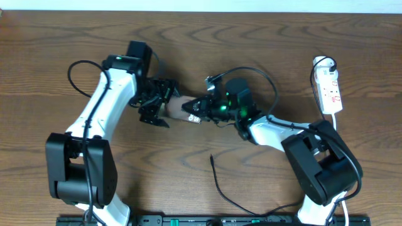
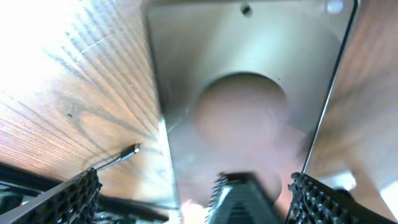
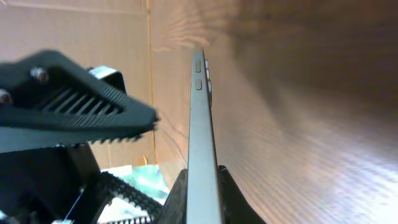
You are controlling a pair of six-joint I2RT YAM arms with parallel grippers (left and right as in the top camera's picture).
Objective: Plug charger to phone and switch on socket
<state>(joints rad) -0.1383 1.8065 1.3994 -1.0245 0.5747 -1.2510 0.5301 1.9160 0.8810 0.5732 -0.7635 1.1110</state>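
The phone (image 1: 178,107) is held on its edge mid-table between both grippers. My right gripper (image 1: 197,112) is shut on its right end; in the right wrist view the fingers (image 3: 178,193) pinch the thin grey edge of the phone (image 3: 200,124). My left gripper (image 1: 156,104) stands open at the phone's left end, its ribbed fingers (image 2: 78,196) spread wide either side of the phone (image 2: 249,93). The charger (image 1: 220,186) lies loose near the front, its plug tip (image 1: 212,157) free on the wood and also seen as a small metal tip (image 2: 132,150). The white socket (image 1: 329,91) lies far right.
The socket's white cord (image 1: 340,119) runs down the right side behind the right arm's base (image 1: 320,163). The left arm's base (image 1: 78,166) stands front left. A black rail (image 1: 207,220) lines the front edge. Robot cables loop beside both wrists.
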